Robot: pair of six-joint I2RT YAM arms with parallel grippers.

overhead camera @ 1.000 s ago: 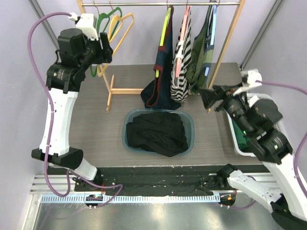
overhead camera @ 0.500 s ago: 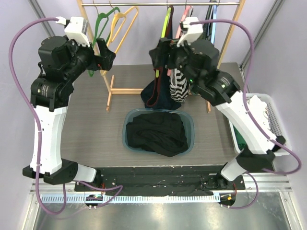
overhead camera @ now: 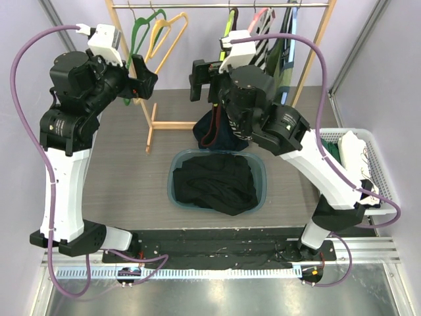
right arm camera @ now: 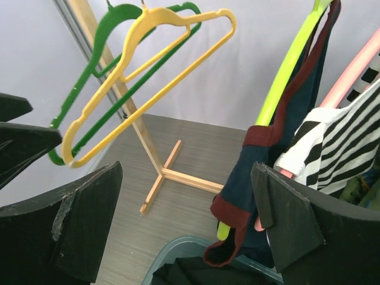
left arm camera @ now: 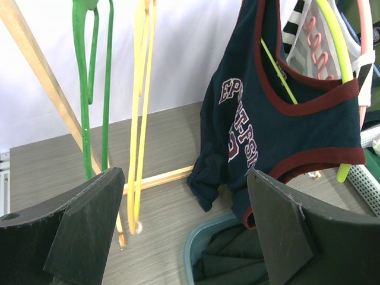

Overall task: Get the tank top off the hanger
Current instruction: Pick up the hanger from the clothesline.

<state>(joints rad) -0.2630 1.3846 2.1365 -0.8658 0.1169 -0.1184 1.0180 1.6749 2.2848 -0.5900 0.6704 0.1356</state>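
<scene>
The navy tank top [overhead camera: 217, 131] with maroon trim hangs on a lime-green hanger [overhead camera: 228, 29] on the wooden rack; its hem droops toward the basin. My left gripper [overhead camera: 145, 78] is open and empty, raised at the rack's left post. In the left wrist view the gripper [left arm camera: 184, 231] faces the tank top [left arm camera: 279, 119] from a distance. My right gripper [overhead camera: 202, 79] is open and empty, high up just left of the tank top. In the right wrist view the gripper [right arm camera: 184, 219] has the tank top [right arm camera: 249, 178] and lime hanger [right arm camera: 285, 71] close to its right finger, not touching.
Empty green [overhead camera: 141, 29] and yellow [overhead camera: 168, 33] hangers hang at the rail's left. A striped top on a pink hanger [overhead camera: 263, 36] and an olive garment [overhead camera: 283, 62] hang right of the tank top. A teal basin [overhead camera: 173, 181] holds black clothes. A white basket [overhead camera: 378, 141] stands at the right.
My right arm has swung from the right side of the table up and left to the rack beside the tank top. My left arm has shifted slightly and stays raised.
</scene>
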